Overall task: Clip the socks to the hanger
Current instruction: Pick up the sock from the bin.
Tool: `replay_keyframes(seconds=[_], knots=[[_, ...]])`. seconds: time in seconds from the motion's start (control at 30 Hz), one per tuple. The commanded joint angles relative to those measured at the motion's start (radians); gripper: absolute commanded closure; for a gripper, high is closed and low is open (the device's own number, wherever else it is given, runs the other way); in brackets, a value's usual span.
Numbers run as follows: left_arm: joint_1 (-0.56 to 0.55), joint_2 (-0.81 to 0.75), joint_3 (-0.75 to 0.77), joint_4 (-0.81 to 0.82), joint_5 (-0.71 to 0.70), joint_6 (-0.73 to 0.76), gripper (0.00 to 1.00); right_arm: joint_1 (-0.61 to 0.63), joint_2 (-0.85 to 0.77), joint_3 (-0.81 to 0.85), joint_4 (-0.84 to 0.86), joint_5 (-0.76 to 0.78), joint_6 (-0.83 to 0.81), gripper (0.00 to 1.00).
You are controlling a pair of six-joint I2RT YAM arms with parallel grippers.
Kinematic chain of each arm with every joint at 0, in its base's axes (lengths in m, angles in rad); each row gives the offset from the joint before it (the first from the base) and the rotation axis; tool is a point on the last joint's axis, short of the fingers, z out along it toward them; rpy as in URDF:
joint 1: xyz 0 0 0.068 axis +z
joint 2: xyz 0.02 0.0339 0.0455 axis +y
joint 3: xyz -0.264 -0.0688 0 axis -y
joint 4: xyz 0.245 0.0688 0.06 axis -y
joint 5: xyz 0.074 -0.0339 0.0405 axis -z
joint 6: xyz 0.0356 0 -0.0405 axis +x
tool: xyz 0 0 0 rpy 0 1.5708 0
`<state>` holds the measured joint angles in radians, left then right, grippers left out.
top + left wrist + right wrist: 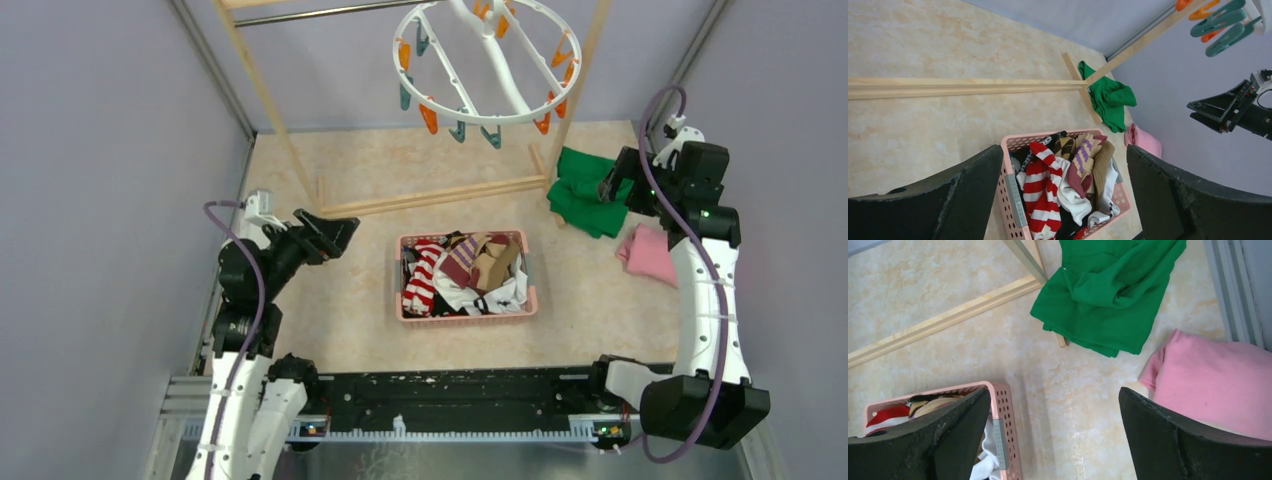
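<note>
The socks lie heaped in a pink basket at the table's middle: red-and-white striped, tan and maroon striped, brown argyle and white ones. The hanger, a white ring with orange and teal pegs, hangs at the back from a wooden rack. My left gripper is open, raised left of the basket, nothing between its fingers. My right gripper is open too, high at the right over the green cloth, empty.
A wooden rack frame stands behind the basket, its base rail on the table. A green cloth and a pink cloth lie at the right. Grey walls close in both sides.
</note>
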<state>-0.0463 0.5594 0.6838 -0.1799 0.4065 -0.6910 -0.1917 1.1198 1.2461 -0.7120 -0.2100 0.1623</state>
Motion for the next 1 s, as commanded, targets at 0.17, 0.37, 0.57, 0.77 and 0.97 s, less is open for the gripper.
replay_keyframes(seconds=[0.17, 0.37, 0.57, 0.77, 0.97], knots=[[0.005, 0.065, 0.036, 0.11, 0.23, 0.013, 0.01, 0.006, -0.073, -0.026, 0.075, -0.231, -0.173, 0.01], [-0.015, 0.109, 0.089, -0.006, 0.244, 0.156, 0.01, 0.035, -0.205, -0.201, 0.064, -0.693, -0.647, 0.01], [-0.11, 0.145, 0.106, -0.101, 0.142, 0.282, 0.01, 0.052, -0.227, -0.282, 0.012, -0.786, -0.837, 0.01], [-0.357, 0.203, 0.066, -0.079, -0.054, 0.386, 0.03, 0.056, -0.123, -0.278, -0.094, -0.888, -0.989, 0.01], [-0.409, 0.201, -0.163, 0.276, 0.06, 0.324, 0.03, 0.117, -0.039, -0.268, -0.345, -0.929, -1.4, 0.02]])
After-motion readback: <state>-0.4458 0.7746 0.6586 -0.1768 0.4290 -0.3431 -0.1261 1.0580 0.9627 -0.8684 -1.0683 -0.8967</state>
